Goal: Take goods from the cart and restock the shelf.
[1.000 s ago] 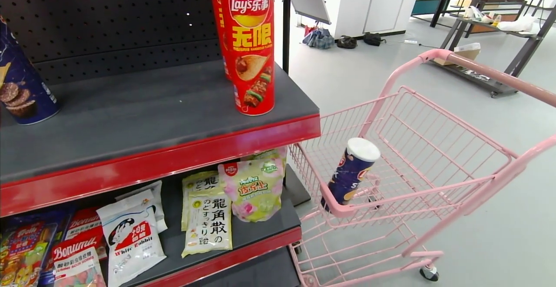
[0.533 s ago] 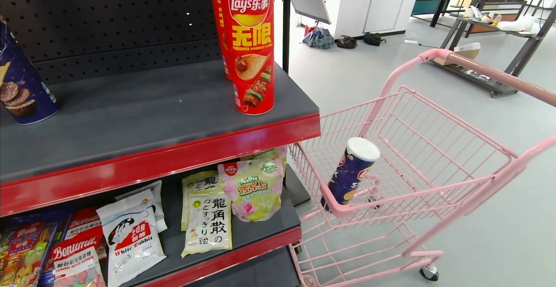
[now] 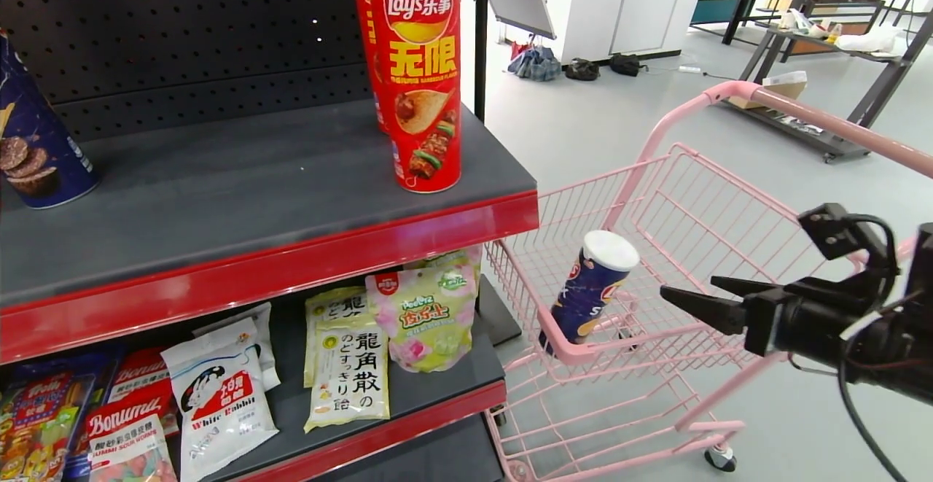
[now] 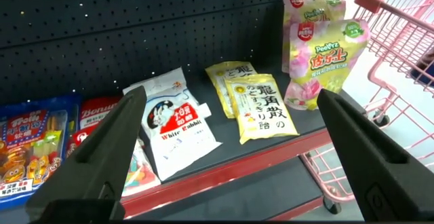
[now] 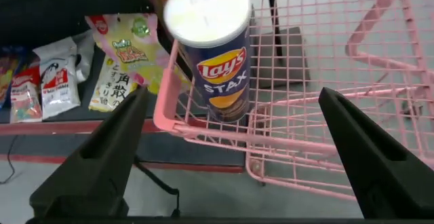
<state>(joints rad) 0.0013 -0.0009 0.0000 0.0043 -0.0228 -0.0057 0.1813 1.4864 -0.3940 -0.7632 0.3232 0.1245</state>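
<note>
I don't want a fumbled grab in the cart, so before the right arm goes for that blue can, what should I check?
1. Right end effector open: ok, fingers spread wide.
2. Blue can accessible: ok, lid up in a corner of the cart.
3. Can lined up: ok, the right wrist view centres it between the fingers.
4. Cart rim clear of the fingers' path: cannot tell; it crosses low before the can.
5. Room on the top shelf: ok, bare stretch left of the red cans.
6. Left end effector out of the way: ok, open, facing the lower shelf.
</note>
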